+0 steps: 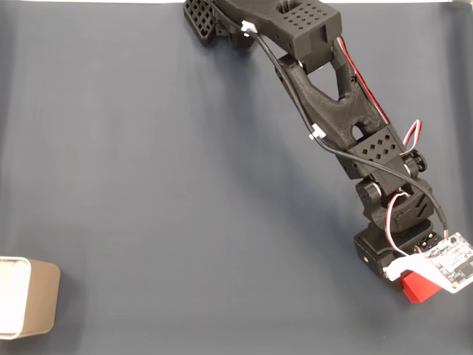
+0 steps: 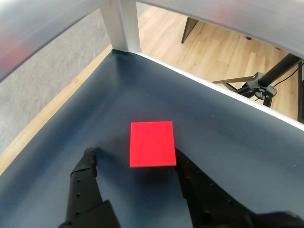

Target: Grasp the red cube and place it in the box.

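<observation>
Meanwhile, the claw [image 2: 135, 156] sits with fingers apart around the red cube [image 2: 152, 143], not yet clamped, while the box [image 1: 28, 296] waits far off, unfilled.

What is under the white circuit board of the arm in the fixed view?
Part of the red cube shows below the white circuit board, resting on the dark mat. The board and the gripper cover the rest of the cube from above.

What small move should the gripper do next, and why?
Probably close the fingers. In the wrist view the red cube sits between the open gripper, one finger apart from it, the other beside its edge; the box lies far off.
</observation>
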You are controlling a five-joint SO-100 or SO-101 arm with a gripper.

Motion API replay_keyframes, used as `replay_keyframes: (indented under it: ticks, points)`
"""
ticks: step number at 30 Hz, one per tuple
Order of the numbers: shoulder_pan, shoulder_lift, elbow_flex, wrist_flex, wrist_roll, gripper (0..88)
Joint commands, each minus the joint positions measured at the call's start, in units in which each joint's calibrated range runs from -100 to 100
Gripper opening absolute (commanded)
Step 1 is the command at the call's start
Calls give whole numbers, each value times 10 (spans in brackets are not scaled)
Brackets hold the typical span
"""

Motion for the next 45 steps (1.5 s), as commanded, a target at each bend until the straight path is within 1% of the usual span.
replay_keyframes:
  ticks: [1,4,10,19,26,39,45]
  points:
    - [-2,-62,-8,-11,6,345]
    - [0,-64,-8,-18,6,319]
    - [2,-67,-9,-27,11,220]
    - [7,-73,-9,-32,20,149]
    - [8,-80,-6,-29,34,0]
    - [8,-106,28,-24,38,0]
    - [10,-145,69,-23,39,0]
